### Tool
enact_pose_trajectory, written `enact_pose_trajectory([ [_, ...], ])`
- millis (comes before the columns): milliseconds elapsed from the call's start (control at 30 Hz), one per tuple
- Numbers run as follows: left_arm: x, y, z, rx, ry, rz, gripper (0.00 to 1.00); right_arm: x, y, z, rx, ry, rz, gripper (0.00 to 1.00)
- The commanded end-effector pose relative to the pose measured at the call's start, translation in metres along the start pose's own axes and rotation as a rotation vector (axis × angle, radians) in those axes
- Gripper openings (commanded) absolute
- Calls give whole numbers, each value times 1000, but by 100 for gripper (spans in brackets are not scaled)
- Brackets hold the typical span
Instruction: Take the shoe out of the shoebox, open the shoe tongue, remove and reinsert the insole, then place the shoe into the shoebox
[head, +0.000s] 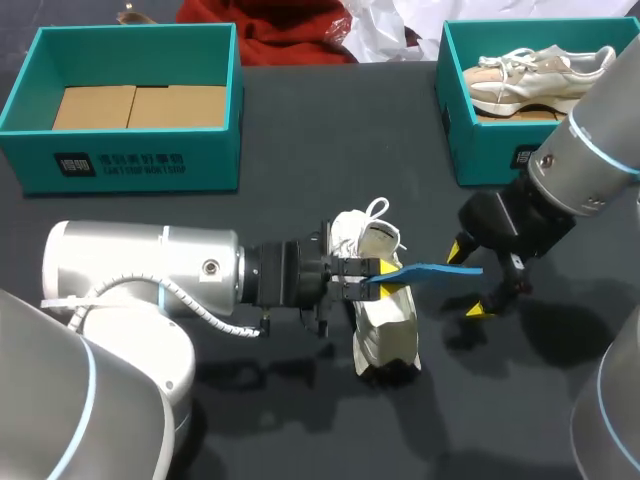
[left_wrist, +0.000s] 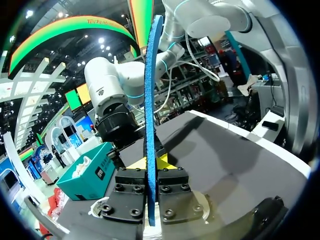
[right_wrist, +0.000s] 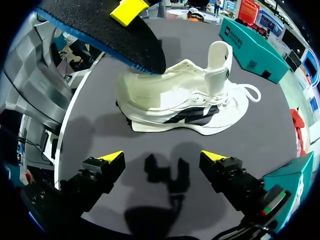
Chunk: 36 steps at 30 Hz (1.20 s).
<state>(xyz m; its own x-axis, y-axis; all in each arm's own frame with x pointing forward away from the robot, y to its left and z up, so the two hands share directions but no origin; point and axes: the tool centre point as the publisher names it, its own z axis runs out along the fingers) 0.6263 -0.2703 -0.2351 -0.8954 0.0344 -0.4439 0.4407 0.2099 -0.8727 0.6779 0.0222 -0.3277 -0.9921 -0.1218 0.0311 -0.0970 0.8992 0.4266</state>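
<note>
Left gripper (left_wrist: 150, 167) is pinched on the blue insole (left_wrist: 149, 90), holding it edge-up just over the white shoe (head: 385, 325) lying mid-table. Right gripper (right_wrist: 162, 159) hangs wide open beside the shoe. My worry: with nothing pinning the shoe, the floppy insole buckles at the opening or shoves it across the dark table (head: 300, 150). Teal shoebox (head: 130, 160) sits back left.

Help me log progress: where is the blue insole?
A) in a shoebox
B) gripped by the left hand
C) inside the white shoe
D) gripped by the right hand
B: the left hand is shut on the blue insole; the right hand stands open.
</note>
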Motion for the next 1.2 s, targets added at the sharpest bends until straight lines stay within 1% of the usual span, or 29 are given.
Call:
enact_pose_trajectory([
  [33, 5, 2, 0, 6, 2, 4, 0, 1, 2, 9, 13, -27, -32, 100],
  [100, 6, 2, -1, 14, 2, 4, 0, 1, 2, 13, 29, -37, -28, 100],
  [233, 9, 4, 0, 54, 8, 5, 0, -1, 0, 19, 46, -54, -44, 100],
  [367, 14, 8, 4, 70, 22, 24, 0, -2, -1, 27, 54, -76, -75, 100],
  [467, 12, 8, 4, 73, 22, 10, 0, -2, -4, 32, 62, -89, -111, 100],
  [767, 12, 8, 4, 73, 22, 10, 0, -2, -4, 32, 62, -89, -111, 100],
  [800, 13, 10, 5, 71, 27, 24, 0, -4, -2, 34, 58, -72, -110, 100],
  [933, 11, 13, 7, 114, 23, 29, 0, -9, -1, 39, 46, -44, -73, 100],
  [1000, 10, 15, 6, 119, 21, 38, 0, -10, 1, 40, 44, -36, -51, 100],
  [1200, 9, 22, 7, 121, 33, 37, 0, -12, 4, 42, 29, -41, -49, 100],
])
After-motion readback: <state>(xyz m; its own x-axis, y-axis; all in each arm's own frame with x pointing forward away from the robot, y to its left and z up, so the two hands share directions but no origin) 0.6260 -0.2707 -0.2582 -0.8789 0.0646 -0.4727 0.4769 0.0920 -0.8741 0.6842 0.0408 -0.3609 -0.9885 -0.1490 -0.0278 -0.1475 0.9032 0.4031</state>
